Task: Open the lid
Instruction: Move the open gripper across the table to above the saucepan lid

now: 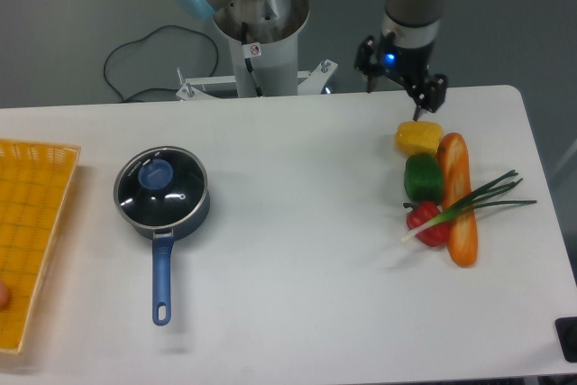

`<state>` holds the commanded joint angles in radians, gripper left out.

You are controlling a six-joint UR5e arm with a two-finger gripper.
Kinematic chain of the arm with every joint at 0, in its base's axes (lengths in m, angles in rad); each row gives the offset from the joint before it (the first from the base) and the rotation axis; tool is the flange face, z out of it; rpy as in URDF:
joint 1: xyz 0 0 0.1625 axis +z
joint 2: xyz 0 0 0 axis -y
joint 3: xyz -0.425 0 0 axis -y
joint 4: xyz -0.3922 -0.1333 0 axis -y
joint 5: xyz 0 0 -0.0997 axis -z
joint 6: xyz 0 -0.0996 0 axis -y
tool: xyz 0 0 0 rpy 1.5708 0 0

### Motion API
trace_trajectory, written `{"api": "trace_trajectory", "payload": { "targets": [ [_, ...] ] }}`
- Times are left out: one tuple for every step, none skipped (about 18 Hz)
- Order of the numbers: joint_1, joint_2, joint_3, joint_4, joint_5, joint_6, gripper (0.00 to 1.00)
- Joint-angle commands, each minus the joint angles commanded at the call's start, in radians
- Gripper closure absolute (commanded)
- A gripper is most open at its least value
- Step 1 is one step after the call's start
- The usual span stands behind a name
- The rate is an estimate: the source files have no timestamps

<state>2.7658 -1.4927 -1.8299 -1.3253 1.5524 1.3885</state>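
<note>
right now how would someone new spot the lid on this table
Start at the yellow basket on the table's left edge; just right of it sits a dark blue saucepan. The lid covers it: a round glass disc, the only see-through thing here, with a blue knob.

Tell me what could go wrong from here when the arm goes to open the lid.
1. The tool hangs high above the yellow pepper, far from the lid; dipping low, it could knock the vegetables.
2. The blue knob is small, so a slightly off-centre grasp might slip.
3. The saucepan stands free on the table; a crooked lift could drag it.
</note>
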Motion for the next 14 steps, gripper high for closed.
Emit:
{"api": "trace_trajectory", "payload": {
  "targets": [
    [-0.012, 0.012, -0.015, 0.000, -0.002, -0.012, 0.00],
    [-0.020, 0.028, -0.028, 0.000, -0.002, -0.020, 0.00],
    [-0.025, 0.040, -0.037, -0.002, -0.002, -0.032, 0.00],
    [-0.031, 0.052, -0.046, -0.002, -0.002, -0.054, 0.00],
    [-0.049, 0.061, -0.055, 0.000, -0.003, -0.072, 0.00],
    [-0.067, 0.069, -0.061, -0.002, -0.002, -0.094, 0.00],
    [-0.087, 0.080, -0.071, -0.002, -0.002, -0.124, 0.00],
    [-0.110, 0.084, -0.077, -0.002, -0.002, -0.159, 0.00],
    [-0.139, 0.086, -0.078, -0.003, -0.002, -0.196, 0.00],
    [-0.169, 0.088, -0.078, -0.006, -0.002, -0.232, 0.00],
    [-0.198, 0.088, -0.080, -0.014, -0.002, -0.262, 0.00],
    [-0.228, 0.086, -0.081, -0.017, 0.000, -0.293, 0.00],
    [-0.262, 0.081, -0.080, -0.015, 0.002, -0.330, 0.00],
    [-0.293, 0.075, -0.080, -0.015, 0.000, -0.377, 0.00]
  ]
}}
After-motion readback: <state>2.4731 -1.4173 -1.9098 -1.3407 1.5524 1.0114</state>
